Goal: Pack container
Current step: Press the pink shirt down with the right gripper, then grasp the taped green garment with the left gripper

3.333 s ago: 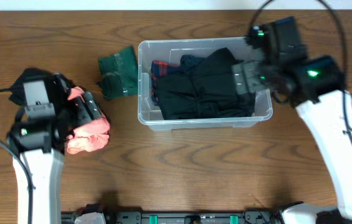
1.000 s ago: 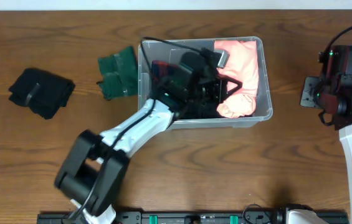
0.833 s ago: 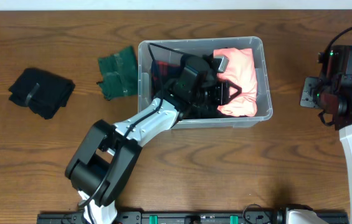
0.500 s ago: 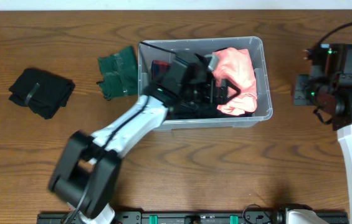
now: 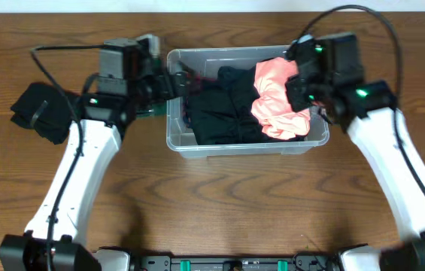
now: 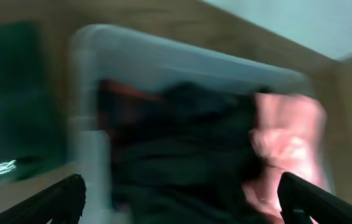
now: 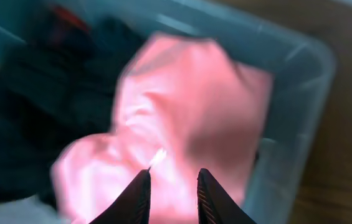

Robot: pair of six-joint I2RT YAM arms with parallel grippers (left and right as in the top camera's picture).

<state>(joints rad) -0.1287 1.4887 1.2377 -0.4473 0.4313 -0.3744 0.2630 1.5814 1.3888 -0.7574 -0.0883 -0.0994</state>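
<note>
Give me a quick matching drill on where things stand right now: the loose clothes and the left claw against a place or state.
Things:
1. pink garment
2. black bundle
3. green garment
4. left claw

Places or states:
a. on the table, far left
b. inside the container, right end
c. open wide, holding nothing
d. on the table just outside the container's left wall

Pairs: 1-b, 2-a, 3-d, 4-c.

Clear container (image 5: 247, 145) sits upright, apparently filled with dark and pink cloth.
</note>
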